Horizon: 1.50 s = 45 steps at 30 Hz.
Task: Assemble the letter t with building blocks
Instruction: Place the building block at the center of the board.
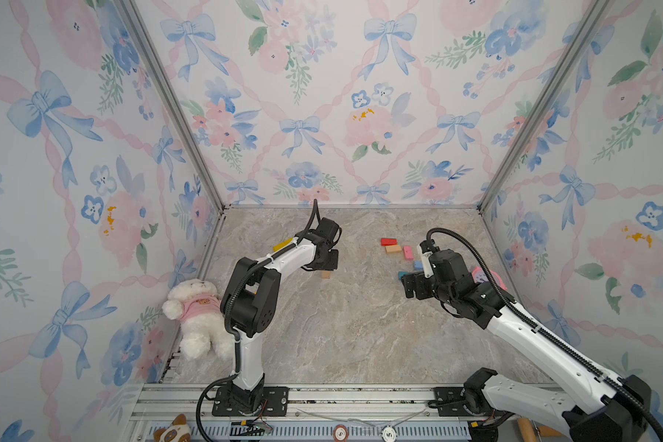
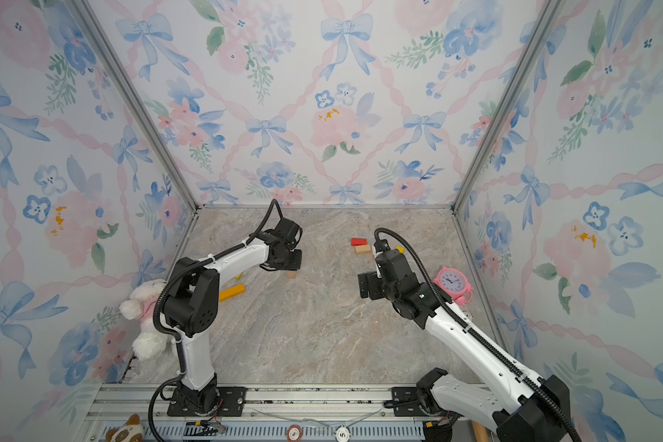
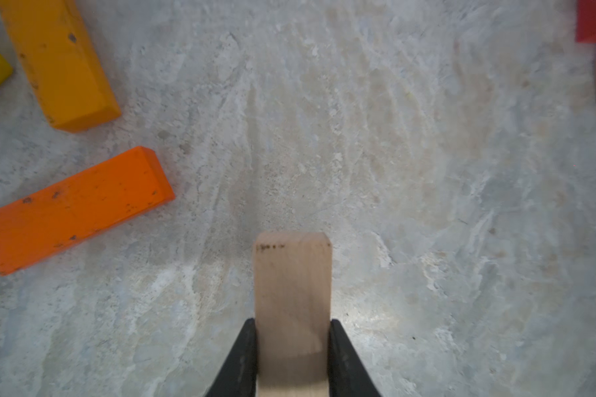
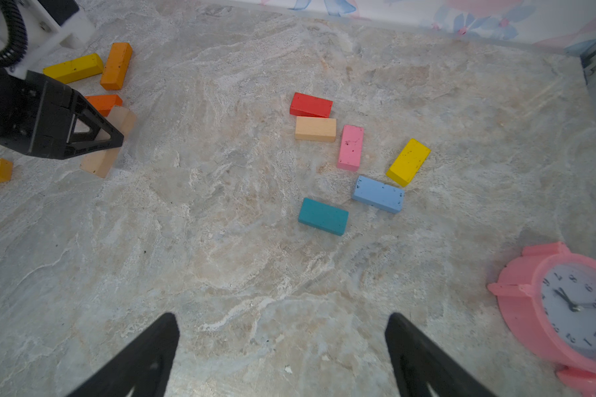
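My left gripper point(image 3: 293, 323) is shut on a long tan block point(image 3: 292, 292), which is held about level above the marble table. In both top views the block point(image 1: 325, 274) hangs under that gripper point(image 1: 328, 264), left of the table's middle. Long yellow point(image 4: 73, 68) and orange point(image 4: 116, 65) blocks lie to its left. Short blocks are scattered to the right: red point(image 4: 311, 105), peach point(image 4: 315, 129), pink point(image 4: 350, 147), yellow point(image 4: 408, 162), blue point(image 4: 378, 194) and teal point(image 4: 323, 216). Short of that group my right gripper point(image 4: 283, 318) hovers open over bare table with nothing between its fingers.
A pink alarm clock point(image 2: 452, 285) stands by the right wall, close to my right arm. By the left wall, beside the left arm's base, lies a white plush toy point(image 1: 196, 317). Papered walls enclose three sides, and a metal rail point(image 1: 360, 394) runs along the front.
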Motion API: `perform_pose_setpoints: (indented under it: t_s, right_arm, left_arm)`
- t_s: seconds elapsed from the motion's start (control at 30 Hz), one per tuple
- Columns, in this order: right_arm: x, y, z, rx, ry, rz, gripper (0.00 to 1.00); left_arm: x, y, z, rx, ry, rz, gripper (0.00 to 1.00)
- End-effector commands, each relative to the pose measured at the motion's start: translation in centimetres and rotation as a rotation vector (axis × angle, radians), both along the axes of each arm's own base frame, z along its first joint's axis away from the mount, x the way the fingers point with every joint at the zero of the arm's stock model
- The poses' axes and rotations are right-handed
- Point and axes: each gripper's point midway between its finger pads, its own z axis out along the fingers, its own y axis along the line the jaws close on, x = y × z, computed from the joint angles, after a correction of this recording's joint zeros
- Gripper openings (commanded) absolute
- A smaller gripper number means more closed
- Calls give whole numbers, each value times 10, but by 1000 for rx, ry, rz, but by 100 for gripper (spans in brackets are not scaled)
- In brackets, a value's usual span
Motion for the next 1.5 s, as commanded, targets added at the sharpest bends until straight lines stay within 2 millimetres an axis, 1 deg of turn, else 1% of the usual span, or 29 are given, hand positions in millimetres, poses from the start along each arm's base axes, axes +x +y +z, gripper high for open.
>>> perform_pose_setpoints:
  t_s: [0.0, 0.07, 0.13, 0.27, 0.4, 0.53, 0.77, 0.9, 0.97, 1.0, 1.03, 1.17, 1.2, 1.27, 1.33, 1.43, 1.47]
  right_arm:
    - [-5, -9, -1, -17, 8, -27, 96]
    - [-5, -10, -2, -20, 11, -28, 96]
    - [-5, -10, -3, -21, 12, -28, 96]
    - [-5, -10, -6, -30, 14, -26, 96]
    - [-5, -12, -10, -46, 21, -27, 96]
    - [-6, -13, -13, -51, 23, -27, 96]
    - [-6, -13, -12, -54, 19, -24, 96]
    - [-6, -14, -11, -57, 15, -25, 96]
    - [-6, -14, -12, -59, 17, -24, 96]
    - [-6, -14, -12, -59, 19, -22, 96]
    - [-6, -14, -12, -60, 19, -22, 96]
    - [-7, -14, -13, -62, 24, -19, 96]
    - [-7, -14, -12, -62, 22, -18, 96]
    - [-8, -15, -12, -65, 22, -18, 96]
    - [-8, -15, -11, -66, 19, -18, 96]
    - [-9, -17, -10, -70, 13, -19, 96]
    - [-10, -17, -9, -72, 9, -14, 96]
  left_arm:
    - [1, 7, -5, 38, 20, 40, 16]
    - [1, 9, -10, 46, 30, 41, 16]
    - [3, 15, -14, 57, 35, 60, 17]
    - [7, 26, -17, 65, 38, 103, 19]
    - [10, 35, -22, 63, 50, 137, 19]
    - [13, 41, -27, 70, 60, 152, 20]
    - [12, 44, -37, 86, 76, 151, 21]
    - [11, 45, -40, 91, 85, 146, 23]
    - [10, 44, -41, 91, 86, 140, 27]
    - [10, 44, -39, 91, 83, 140, 31]
    - [10, 44, -37, 92, 78, 142, 39]
    - [13, 46, -22, 92, 42, 147, 57]
    - [14, 47, -16, 89, 29, 148, 60]
    - [16, 48, 1, 79, -5, 155, 63]
    - [17, 49, 22, 66, -45, 159, 68]
    - [16, 50, 59, 35, -118, 155, 70]
    - [15, 54, 75, 31, -153, 156, 71]
